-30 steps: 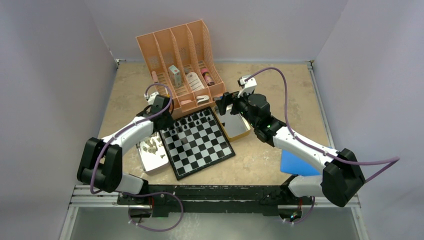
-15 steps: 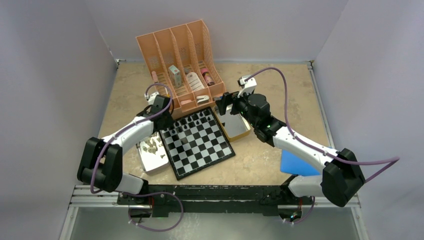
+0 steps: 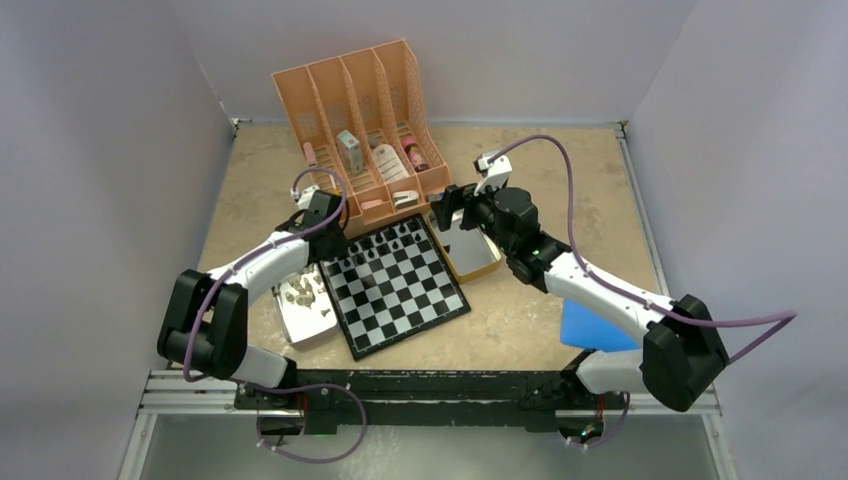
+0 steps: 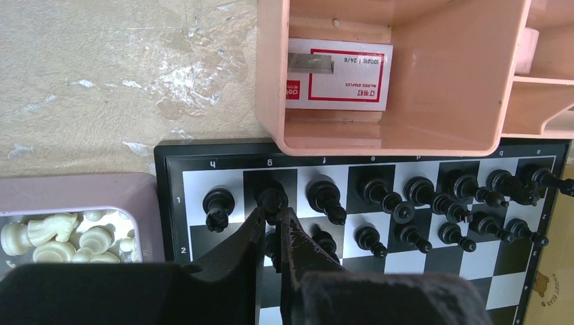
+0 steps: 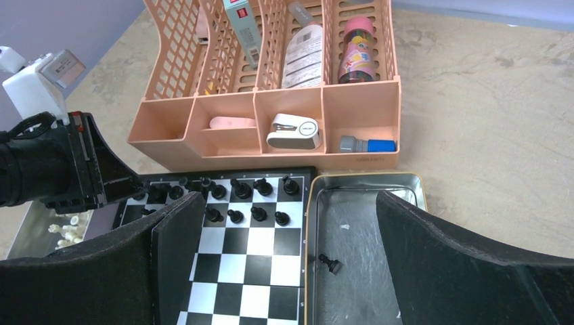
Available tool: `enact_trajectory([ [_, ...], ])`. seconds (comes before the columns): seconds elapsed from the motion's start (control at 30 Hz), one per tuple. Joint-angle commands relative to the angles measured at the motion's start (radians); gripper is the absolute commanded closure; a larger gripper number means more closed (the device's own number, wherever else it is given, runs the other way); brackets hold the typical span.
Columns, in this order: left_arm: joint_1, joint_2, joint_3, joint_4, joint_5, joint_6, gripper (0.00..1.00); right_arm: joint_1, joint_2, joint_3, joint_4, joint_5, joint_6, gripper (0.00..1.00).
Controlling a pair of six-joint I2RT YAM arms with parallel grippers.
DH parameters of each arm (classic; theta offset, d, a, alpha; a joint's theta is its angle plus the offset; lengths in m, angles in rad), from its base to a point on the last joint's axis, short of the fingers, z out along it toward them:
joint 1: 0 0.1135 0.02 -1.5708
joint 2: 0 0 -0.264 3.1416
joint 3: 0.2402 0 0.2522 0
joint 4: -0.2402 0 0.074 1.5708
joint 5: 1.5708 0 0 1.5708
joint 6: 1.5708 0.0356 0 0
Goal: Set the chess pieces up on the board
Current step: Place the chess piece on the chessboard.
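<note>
The board [image 3: 402, 300] lies between the arms, with black chess pieces [image 3: 385, 243] in two rows along its far edge. In the left wrist view my left gripper [image 4: 274, 214] is shut on a black piece [image 4: 272, 198] standing on the g1 square of the board [image 4: 203, 150]. Pale pieces [image 3: 300, 290] lie in the left metal tray [image 4: 81, 186]. My right gripper [image 5: 290, 203] is wide open above the board's right edge and a gold-rimmed tray [image 5: 365, 179]. One black pawn [image 5: 329, 264] lies on its side in that tray.
A pink desk organizer [image 3: 360, 130] with bottles and boxes stands just behind the board, close over the back row [image 4: 392, 145]. A blue sheet [image 3: 590, 325] lies at the right under the right arm. The left tray [image 3: 312, 328] touches the board's left side.
The left arm's elbow has shifted slightly; its gripper stays at the board's far left corner. The right arm's elbow has shifted slightly too; its gripper stays in place.
</note>
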Motion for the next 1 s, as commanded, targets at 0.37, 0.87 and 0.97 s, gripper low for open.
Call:
enact_trajectory([
  [0.37,-0.004,0.003,0.061,-0.039,0.004,-0.012,0.81,-0.003,0.019,0.030,0.008,0.014,0.000,0.01],
  [0.87,-0.006,-0.045,0.080,-0.007,0.042,0.024,0.78,-0.005,0.032,0.037,-0.005,0.008,0.013,0.01],
  [0.97,-0.006,-0.051,0.080,-0.015,0.041,0.021,0.78,-0.004,0.032,0.037,-0.008,0.003,0.013,0.01],
])
